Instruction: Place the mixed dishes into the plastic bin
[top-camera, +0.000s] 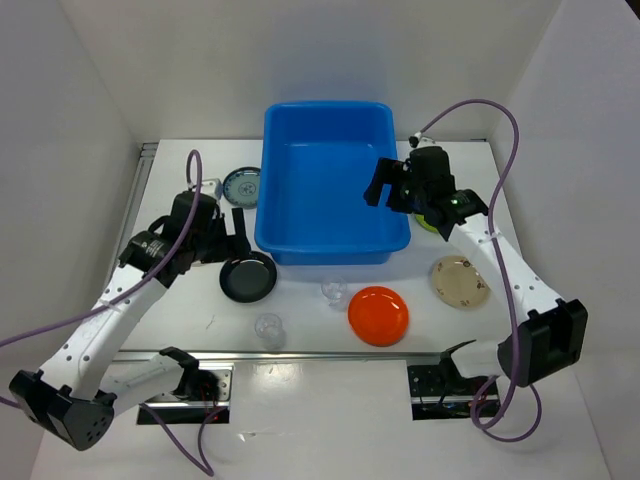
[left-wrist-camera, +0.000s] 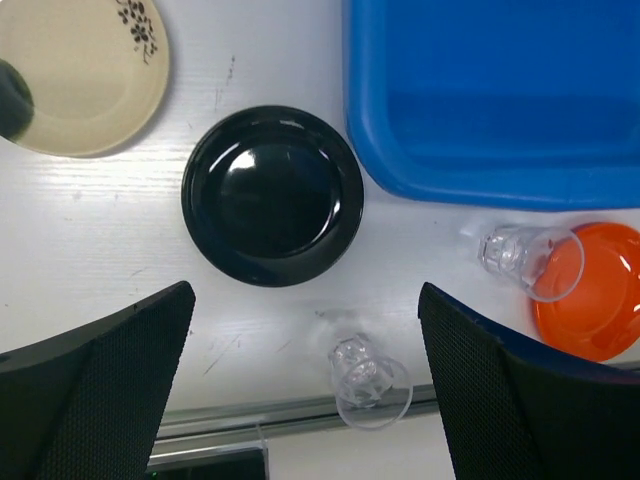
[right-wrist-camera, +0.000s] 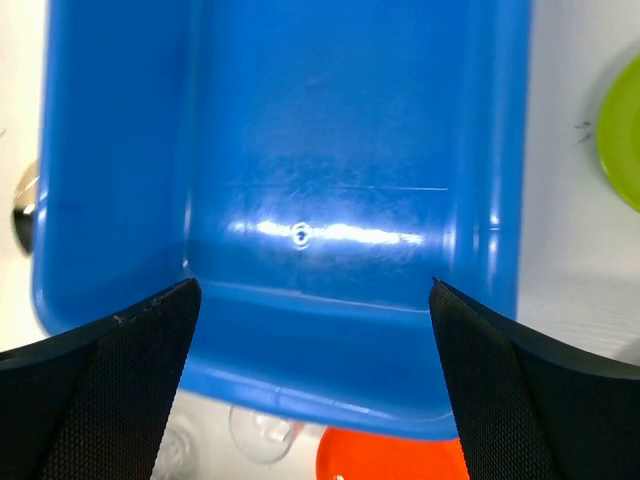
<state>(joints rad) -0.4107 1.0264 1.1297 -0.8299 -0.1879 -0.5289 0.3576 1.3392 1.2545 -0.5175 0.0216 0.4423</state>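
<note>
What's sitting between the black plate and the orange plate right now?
One clear glass cup, nearer the orange plate than the black plate, as the top view shows. The second cup sits off that line, nearer the front.

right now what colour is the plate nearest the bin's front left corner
Glossy black plate; shows best in the left wrist view.

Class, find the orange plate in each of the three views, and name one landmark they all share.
Top external: the orange plate lies on the near side of the blue bin, right of centre.
Left wrist: right edge, below the bin, partly behind a clear glass cup.
Right wrist: bottom edge, just below the bin's wall.
Shared landmark: the blue bin.
</note>
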